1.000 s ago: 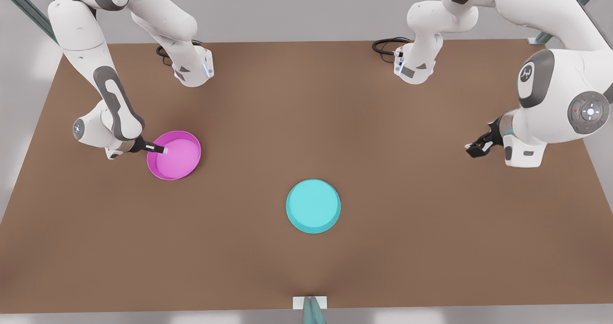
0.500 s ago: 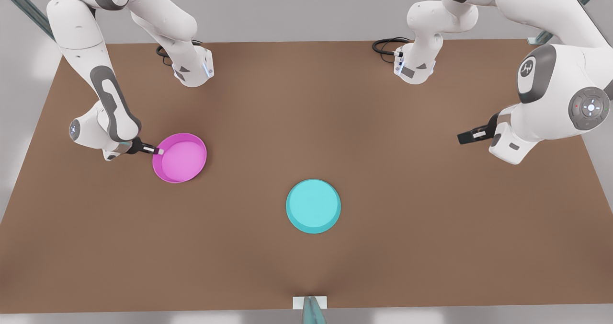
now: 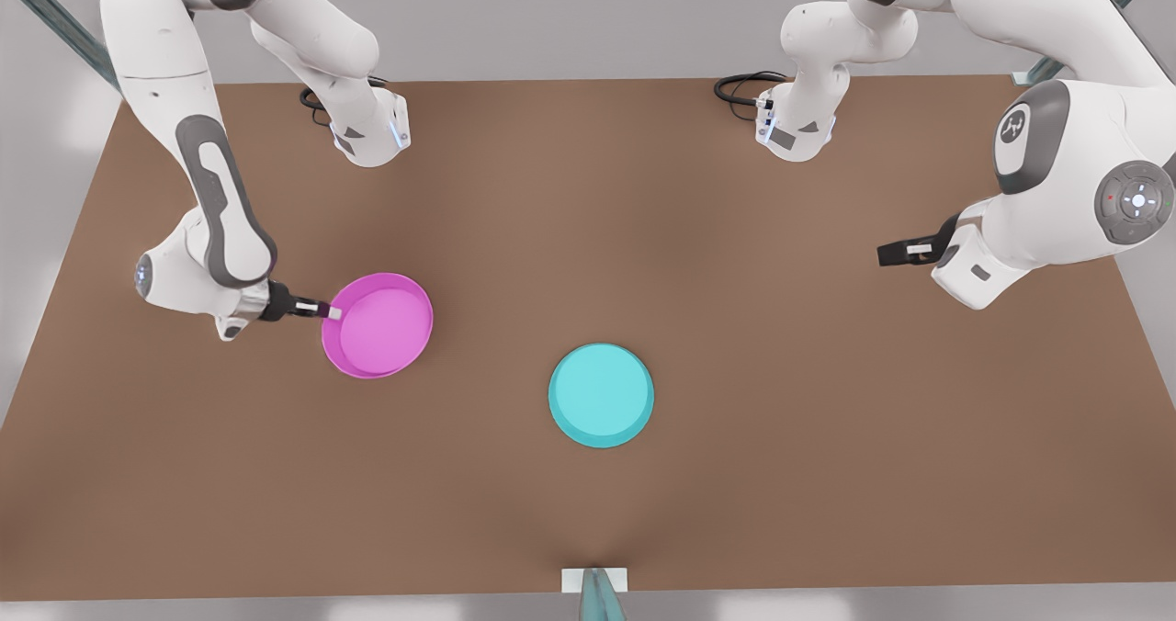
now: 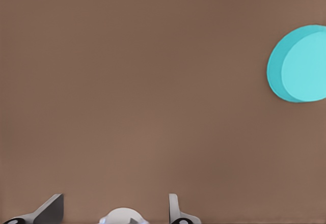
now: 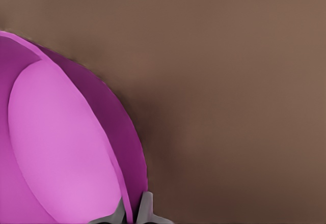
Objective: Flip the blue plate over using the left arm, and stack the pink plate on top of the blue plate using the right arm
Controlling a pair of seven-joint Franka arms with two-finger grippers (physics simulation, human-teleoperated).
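Pink plate, rim pinched by right fingers, moved nearer blue plate; left fingers spread.

Pink plate tilted; blue plate upside down.

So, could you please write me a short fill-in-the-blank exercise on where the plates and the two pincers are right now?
1. The right pincer is shut on the rim of the ____ plate.
2. The blue plate lies with its flat bottom facing ____.
3. The left pincer, away from both plates, has its fingers ____.
4. In the front view, the pink plate is to the ____ of the blue plate.

Missing words: pink; up; open; left
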